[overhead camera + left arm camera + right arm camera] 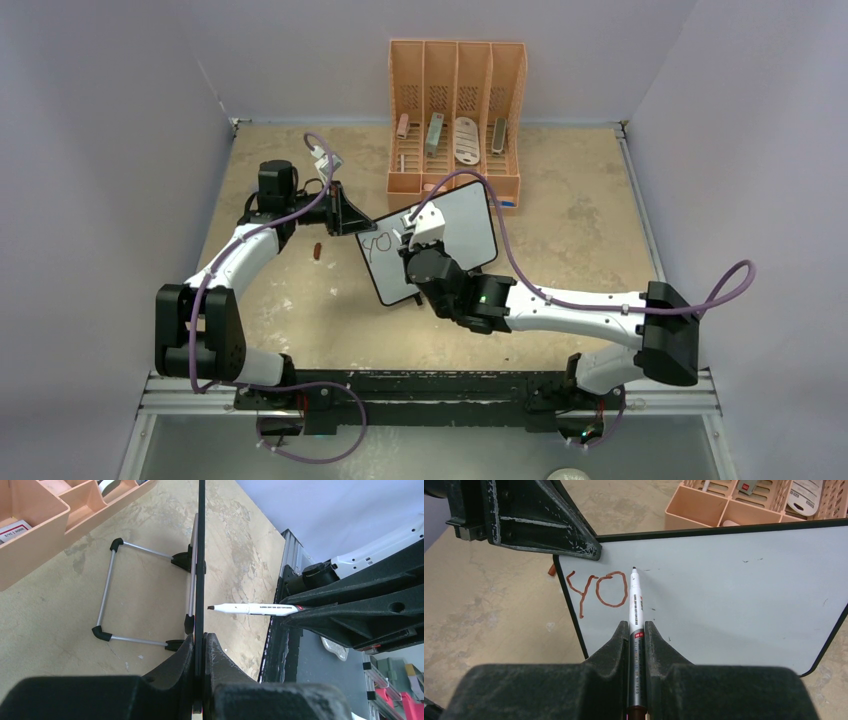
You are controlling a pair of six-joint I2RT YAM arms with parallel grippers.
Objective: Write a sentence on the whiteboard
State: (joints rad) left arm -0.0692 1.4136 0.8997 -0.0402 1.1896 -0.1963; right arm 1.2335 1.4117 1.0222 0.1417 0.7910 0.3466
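My right gripper (631,630) is pressed together on one marker (634,600), pinching its barrel with the tip pointing at the whiteboard (734,595). The tip sits at the board's face just right of the "o"; I cannot tell whether it touches. My left gripper (200,642) is pinched on the whiteboard's thin edge at its top left corner, jaws flat against both faces. The one whiteboard stands tilted on a wire stand (106,592) near the middle of the desk, just in front of the orange organizer (455,70) at the far edge. Of the sentence (596,590) I count two red-brown letters, "yo", in the board's upper left. The organizer has four slots. One small reddish piece (316,250) lies on the desk left of the board.
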